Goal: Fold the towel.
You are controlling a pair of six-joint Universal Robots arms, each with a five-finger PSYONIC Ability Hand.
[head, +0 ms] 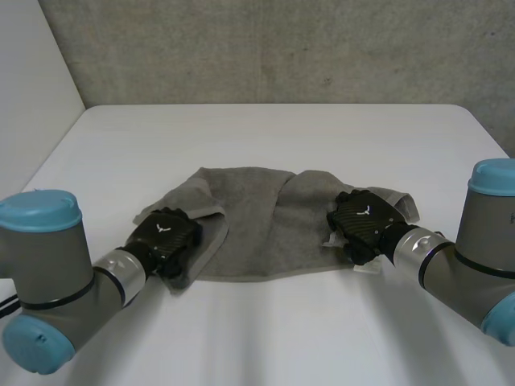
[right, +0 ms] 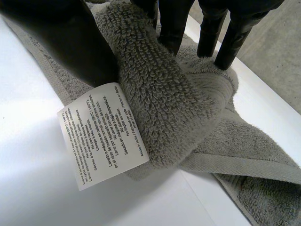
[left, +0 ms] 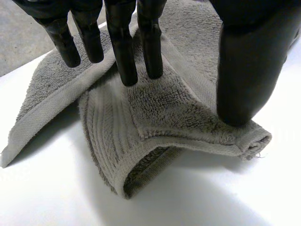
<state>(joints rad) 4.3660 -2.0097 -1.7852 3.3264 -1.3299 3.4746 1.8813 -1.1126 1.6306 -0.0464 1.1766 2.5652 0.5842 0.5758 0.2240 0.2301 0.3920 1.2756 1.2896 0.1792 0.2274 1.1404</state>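
Observation:
A grey towel (head: 257, 217) lies rumpled on the white table (head: 265, 129), both near corners turned in. My left hand (head: 165, 233) rests on the towel's near left corner. In the left wrist view its straight fingers (left: 122, 42) and thumb (left: 249, 61) press down on top of the doubled-over cloth (left: 164, 108), so the hand is open. My right hand (head: 362, 219) is at the near right corner. In the right wrist view a thick roll of towel (right: 160, 108) is pinched between its thumb (right: 70, 42) and fingers (right: 169, 23), with a white care label (right: 106, 134) hanging from the roll.
The table runs wide and bare behind the towel up to a grey wall (head: 282, 48). A strip of bare tabletop (head: 265, 330) lies between my two arms in front of the towel.

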